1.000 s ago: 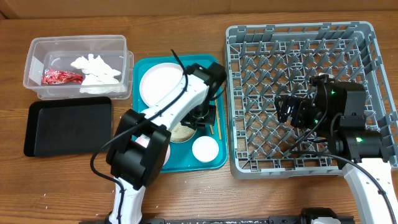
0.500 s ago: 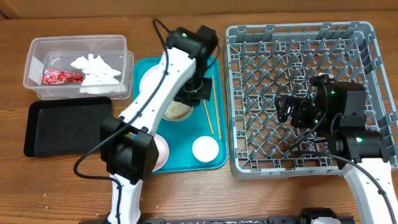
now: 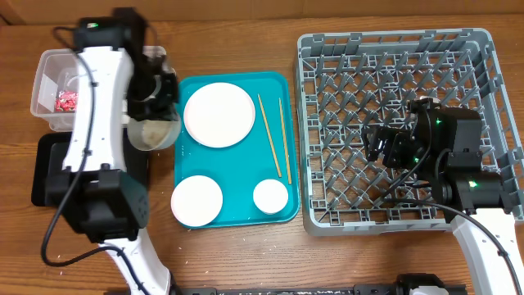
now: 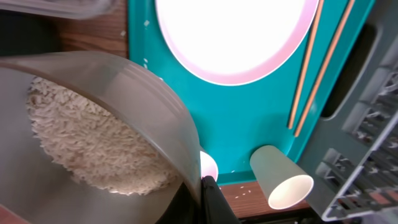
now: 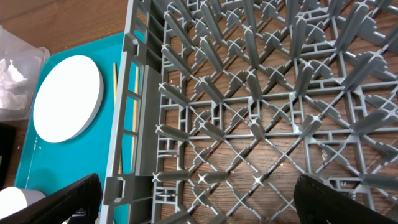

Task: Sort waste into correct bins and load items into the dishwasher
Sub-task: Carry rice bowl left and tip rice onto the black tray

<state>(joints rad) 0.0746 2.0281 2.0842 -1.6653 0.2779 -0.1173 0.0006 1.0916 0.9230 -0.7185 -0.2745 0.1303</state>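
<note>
Left gripper (image 3: 158,111) clenched on the rim of the grey bowl (image 3: 152,133) of rice grains (image 4: 87,140), held over the far edge of the black tray (image 3: 47,176), between the clear tub (image 3: 45,98) and the teal tray (image 3: 237,176). Right gripper (image 3: 383,146) spread wide and grasping nothing, above the dish rack (image 3: 491,98). Two plates (image 3: 219,115), the cup (image 3: 270,196) and the chopsticks (image 3: 274,135) lie on the teal tray.
</note>
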